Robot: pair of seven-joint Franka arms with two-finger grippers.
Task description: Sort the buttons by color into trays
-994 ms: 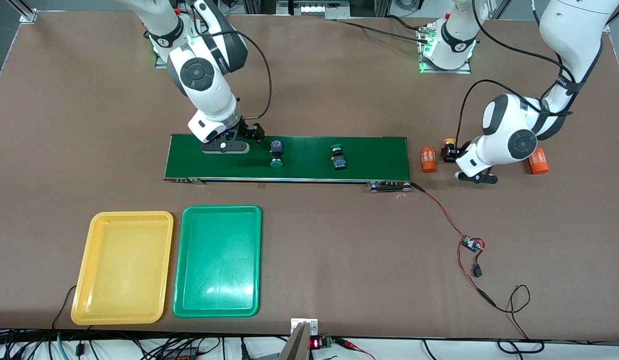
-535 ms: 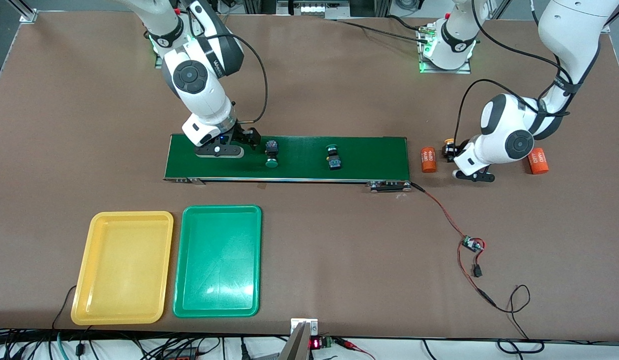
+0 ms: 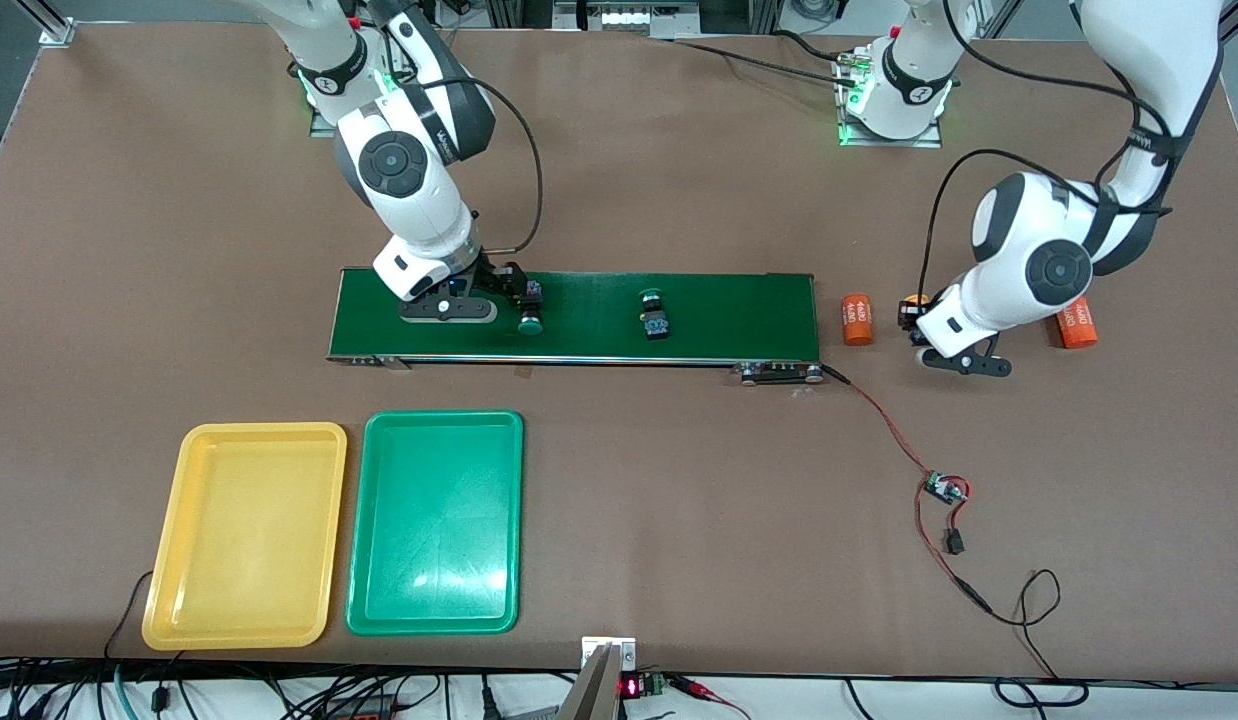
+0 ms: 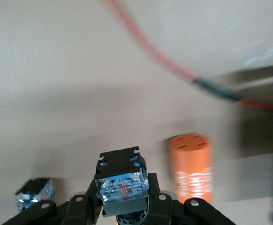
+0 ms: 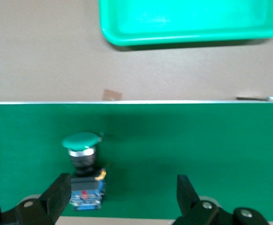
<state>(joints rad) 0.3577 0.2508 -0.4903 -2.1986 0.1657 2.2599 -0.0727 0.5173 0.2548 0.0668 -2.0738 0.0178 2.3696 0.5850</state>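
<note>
A green button (image 3: 530, 312) lies on the conveyor belt (image 3: 739, 315). My right gripper (image 3: 512, 289) is open above it. In the right wrist view the button (image 5: 82, 161) lies between the spread fingers (image 5: 59, 196), close to one; the gripper (image 5: 123, 197) is well above the belt. A second green button (image 3: 655, 316) lies farther along the belt. My left gripper (image 3: 916, 318) is shut on a yellow-orange button (image 3: 916, 301); its black body (image 4: 122, 180) shows between the fingers. Another button body (image 4: 33, 194) lies beside it. The yellow tray (image 3: 244, 535) and green tray (image 3: 436, 520) are empty.
Two orange cylinders (image 3: 858, 320) (image 3: 1077, 322) stand either side of the left gripper. A red and black wire with a small circuit board (image 3: 945, 489) runs from the belt's end toward the front camera. The green tray's rim (image 5: 188, 28) shows in the right wrist view.
Both green buttons have travelled along the belt toward the right arm's end. The first now sits below the right gripper's fingers. The left gripper has shifted slightly with the yellow-orange button.
</note>
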